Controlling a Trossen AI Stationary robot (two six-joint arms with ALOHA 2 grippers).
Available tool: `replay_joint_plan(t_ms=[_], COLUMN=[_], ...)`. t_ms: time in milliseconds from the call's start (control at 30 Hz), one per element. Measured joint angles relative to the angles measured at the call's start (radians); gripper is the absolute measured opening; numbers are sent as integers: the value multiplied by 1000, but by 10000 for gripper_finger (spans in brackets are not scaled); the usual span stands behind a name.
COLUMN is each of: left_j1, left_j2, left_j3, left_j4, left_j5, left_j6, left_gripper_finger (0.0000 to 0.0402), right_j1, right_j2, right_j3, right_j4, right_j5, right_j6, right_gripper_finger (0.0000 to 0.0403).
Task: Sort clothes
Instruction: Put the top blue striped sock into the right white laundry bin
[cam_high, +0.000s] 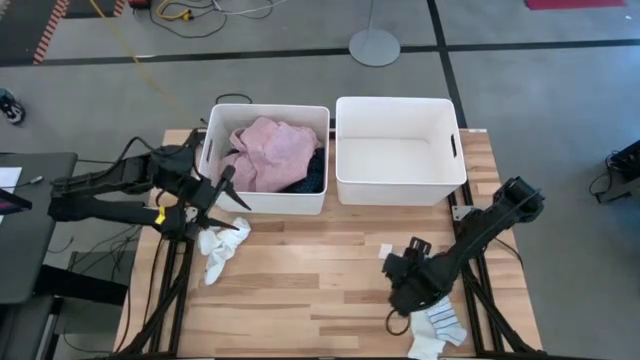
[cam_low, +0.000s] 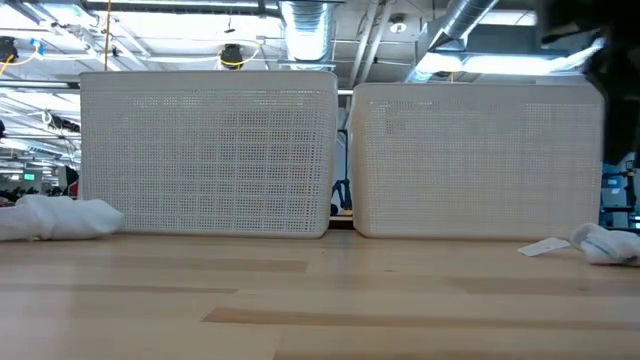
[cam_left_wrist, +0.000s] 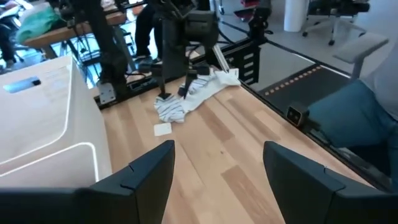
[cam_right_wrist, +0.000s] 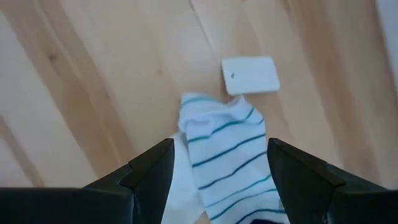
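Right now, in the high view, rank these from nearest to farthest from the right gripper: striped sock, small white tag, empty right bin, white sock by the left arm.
From the right gripper:
1. Striped sock, just beside it at the table's near edge.
2. Small white tag, mid-table.
3. Empty right bin, at the back.
4. White sock, far left.

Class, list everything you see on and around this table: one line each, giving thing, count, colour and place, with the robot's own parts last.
Bins: two, white, table's far side.
Clothes pile: one, pink over dark, in the left bin.
White socks: one bunch, left, in front of that bin.
Striped socks: one bunch, white with teal, right near edge.
Tag: one, white, beside the striped socks.
Left tool: open, above the white socks.
Right tool: open, over the striped socks.
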Motion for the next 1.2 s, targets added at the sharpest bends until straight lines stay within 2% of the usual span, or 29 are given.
replay_joint_plan(t_ms=[200, 367, 533, 733, 1000, 1200], left_j1=[-19, -45, -72, -86, -86, -86], left_j2=[12, 43, 71, 91, 96, 95], left_j3=[0, 0, 0, 0, 0, 0], left_j4=[-27, -46, -47, -44, -44, -45], left_j5=[-2, -15, -56, -65, -65, -65], left_j6=[-3, -8, -11, -17, -31, -37], left_gripper_finger=[238, 238, 238, 238, 238, 238], right_j1=[55, 83, 82, 64, 42, 5], right_j2=[-115, -150, -152, -152, -152, -152], right_j3=[-161, -279, -342, -370, -421, -421], right_j4=[143, 238, 319, 327, 425, 423], right_j5=[-1, -1, -1, -1, -1, -1], right_j6=[90, 143, 143, 132, 82, 35], right_gripper_finger=[276, 276, 276, 269, 204, 122])
